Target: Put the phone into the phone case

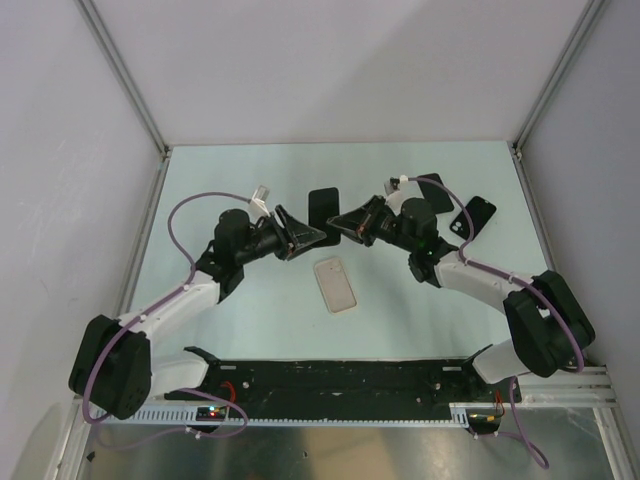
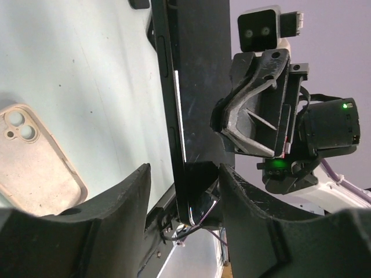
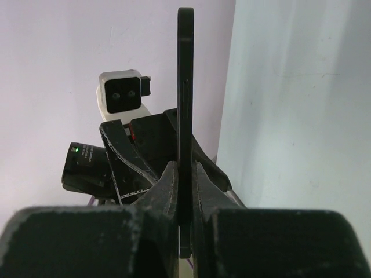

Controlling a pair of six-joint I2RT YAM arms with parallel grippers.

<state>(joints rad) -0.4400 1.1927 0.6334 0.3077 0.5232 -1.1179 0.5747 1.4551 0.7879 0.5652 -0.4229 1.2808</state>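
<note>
The phone [image 1: 324,207] is black, the phone case [image 1: 336,284] beige.

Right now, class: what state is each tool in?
Left tool: open, straddling the phone.
Right tool: shut on the phone.

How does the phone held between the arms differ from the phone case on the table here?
The phone is black; the phone case is pale beige. The phone is up off the table, pinched on edge by the fingers of the right gripper; the phone case lies flat on it, untouched. The fingers of the left gripper stand either side of the phone, not of the phone case. Both are rounded rectangles.
</note>
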